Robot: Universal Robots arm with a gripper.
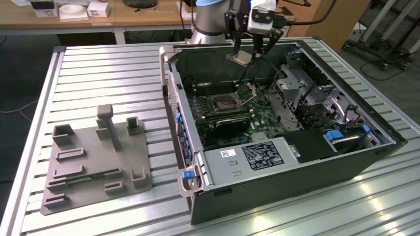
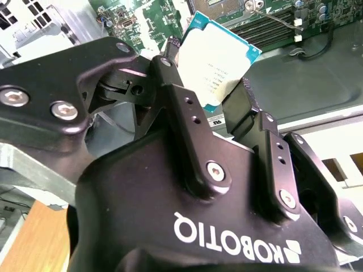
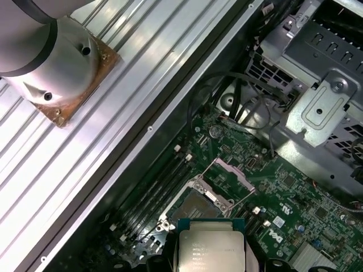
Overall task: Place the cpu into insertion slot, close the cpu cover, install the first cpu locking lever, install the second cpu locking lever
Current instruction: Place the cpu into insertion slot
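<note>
My gripper [image 1: 245,54] hangs over the far end of the open black computer case [image 1: 367,162], shut on the cpu [image 1: 240,59]. In the second wrist view the two black fingers [image 2: 182,107] clamp opposite edges of the cpu [image 2: 218,59], a pale square chip with a teal rim, held tilted. The insertion slot [image 1: 224,104] lies open on the green board, below the chip and apart from it. The cpu cover [image 1: 248,92] stands raised at the socket's far side. In the first wrist view the cpu [image 3: 210,248] hovers just short of the insertion slot [image 3: 195,205], with the cpu cover [image 3: 228,174] tipped up behind it.
A silvery drive cage [image 1: 308,88] fills the case on the exterior view's right. Long black memory slots [image 3: 152,194] run beside the socket. The arm's base [image 3: 57,62] stands on the slatted metal table [image 1: 105,73]. A grey fixture plate [image 1: 98,162] lies on the exterior view's left.
</note>
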